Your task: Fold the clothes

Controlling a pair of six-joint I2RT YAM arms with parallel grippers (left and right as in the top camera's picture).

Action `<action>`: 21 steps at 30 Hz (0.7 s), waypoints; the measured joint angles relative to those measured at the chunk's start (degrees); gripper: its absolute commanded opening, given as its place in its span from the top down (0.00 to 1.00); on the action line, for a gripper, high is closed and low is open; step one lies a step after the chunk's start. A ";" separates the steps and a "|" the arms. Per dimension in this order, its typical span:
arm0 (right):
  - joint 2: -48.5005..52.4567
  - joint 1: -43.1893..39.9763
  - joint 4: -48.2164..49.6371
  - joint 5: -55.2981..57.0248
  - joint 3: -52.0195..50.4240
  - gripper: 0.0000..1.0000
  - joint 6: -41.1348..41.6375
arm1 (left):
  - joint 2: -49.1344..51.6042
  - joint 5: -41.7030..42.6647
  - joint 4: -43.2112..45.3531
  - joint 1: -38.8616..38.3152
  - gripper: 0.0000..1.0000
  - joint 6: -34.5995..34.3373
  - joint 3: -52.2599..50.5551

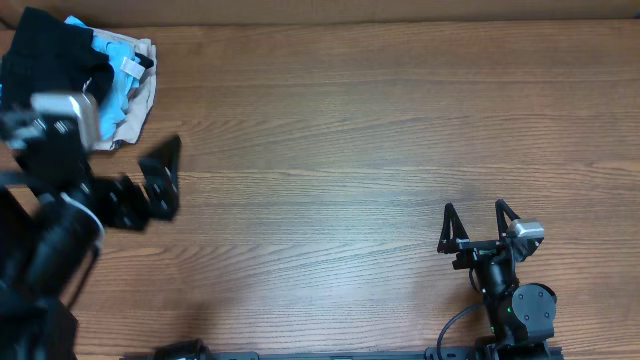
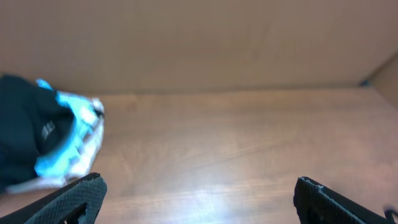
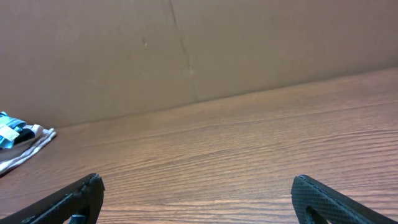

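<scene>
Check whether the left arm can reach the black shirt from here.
Probably yes. The left gripper is open near the shirt, and nothing blocks the way. The shirt is bunched partly over the blue garment, which may come along.

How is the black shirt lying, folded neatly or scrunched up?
Scrunched up: the black shirt lies in a lumpy heap with the blue garment and beige garment.

In the overhead view the black shirt (image 1: 40, 55) is cut by the left edge, and the blurred left arm (image 1: 60, 125) covers its near part. The light blue garment (image 1: 112, 50) lies mostly hidden under the shirt. The right wrist view shows only a corner of the pile.
</scene>
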 measured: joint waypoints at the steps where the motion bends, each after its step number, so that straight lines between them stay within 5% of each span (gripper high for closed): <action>1: 0.00 0.00 -0.02 -0.02 0.00 0.00 0.00 | -1.81 -0.35 -0.02 -0.37 0.00 0.02 -2.47; 8: 0.00 0.00 -0.04 -0.02 0.00 0.00 0.02 | -15.43 -2.45 4.66 -0.63 0.00 0.17 -22.12; 21: 0.00 0.00 -0.02 0.00 0.00 0.00 0.00 | -40.11 -5.01 47.36 -0.96 0.00 -1.20 -64.48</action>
